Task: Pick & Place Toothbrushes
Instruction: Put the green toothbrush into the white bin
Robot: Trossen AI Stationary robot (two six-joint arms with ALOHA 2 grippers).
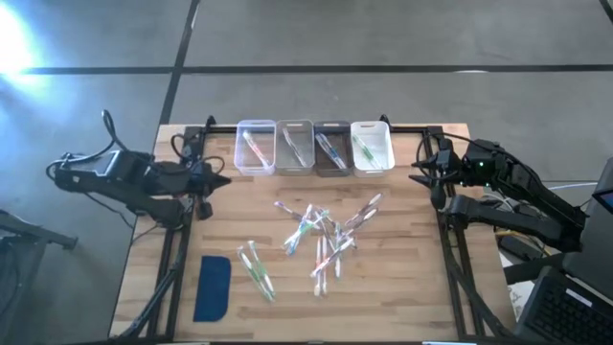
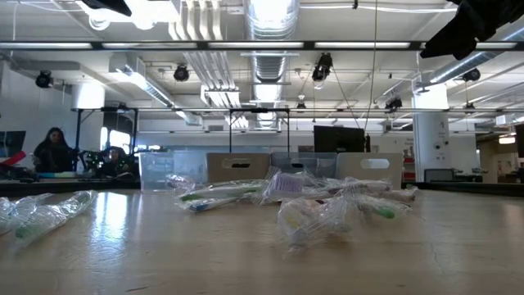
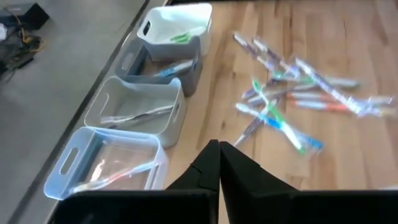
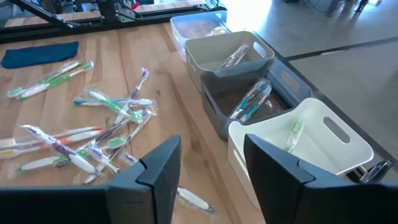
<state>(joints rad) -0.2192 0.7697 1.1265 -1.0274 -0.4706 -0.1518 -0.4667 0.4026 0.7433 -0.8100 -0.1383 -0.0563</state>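
The room is a wide hall with a grey concrete floor (image 1: 383, 38), ceiling ducts and strip lights, and a person (image 2: 54, 149) seated far off at the low view's left edge. In it stands the pale wooden plank surface (image 1: 402, 278) on a black frame.

The low view shows only the wrapped heap and the bin fronts; the arms barely enter it, as dark shapes at its top corners. How many brushes lie in the heap is hard to count, since the wrappers overlap.

Four small bins run in a row along the far edge. The clear bin (image 1: 255, 146) holds a pink-accented brush, the pale grey bin (image 1: 295, 146) a whitish one, the dark grey bin (image 1: 331, 146) a blue-teal one, and the white bin (image 1: 372, 146) a green one.

A flat dark-blue pad (image 1: 213, 287) lies at the near left corner.

The toothbrushes (image 1: 321, 235) lie scattered mid-surface in clear wrappers, with a separate few near the pad.

The left hand (image 1: 222, 179) hovers over the surface's left edge, fingers pressed together, holding nothing. The right hand (image 1: 418, 172) hangs at the right edge beside the white bin, fingers spread apart, empty.
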